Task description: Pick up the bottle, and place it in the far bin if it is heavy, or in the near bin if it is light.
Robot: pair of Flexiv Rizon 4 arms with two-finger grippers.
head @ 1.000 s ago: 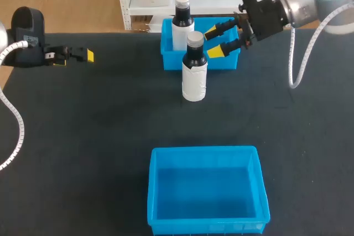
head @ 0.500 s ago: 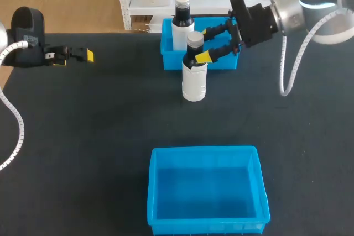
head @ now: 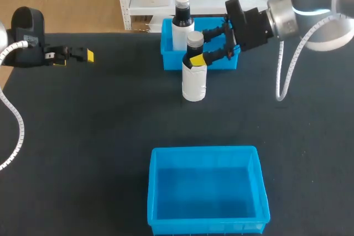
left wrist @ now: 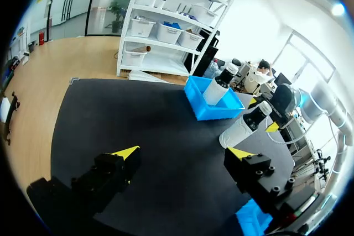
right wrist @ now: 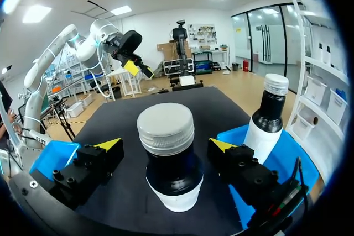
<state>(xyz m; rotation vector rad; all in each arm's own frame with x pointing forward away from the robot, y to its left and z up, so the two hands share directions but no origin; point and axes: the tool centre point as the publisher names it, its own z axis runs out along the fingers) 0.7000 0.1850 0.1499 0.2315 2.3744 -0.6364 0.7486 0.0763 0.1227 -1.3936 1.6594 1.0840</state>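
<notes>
The bottle (head: pixel 194 75) stands upright on the desk (head: pixel 99 125), just in front of the far bin (head: pixel 225 62) and well apart from the near bin (head: pixel 152 183). What is new is around its neck: the right end effector (head: pixel 198 47) now has 1 yellow-tipped finger on each side of the dark neck, under the cap. In the right wrist view a small gap shows on both sides, so the fingers are apart and do not yet press the bottle.

Against the picture of 1.0 s ago, the right arm has come in from the right, where its tips hung over the far bin, to the bottle. The bottle itself has not shifted. A second bottle (head: pixel 181 23) stays inside the far bin. The left end effector (head: pixel 86 54) is at the same place at the left edge, its fingers apart on nothing.

For the task this likely means the approach is finished. Closing, lifting and judging the weight are not yet done.
</notes>
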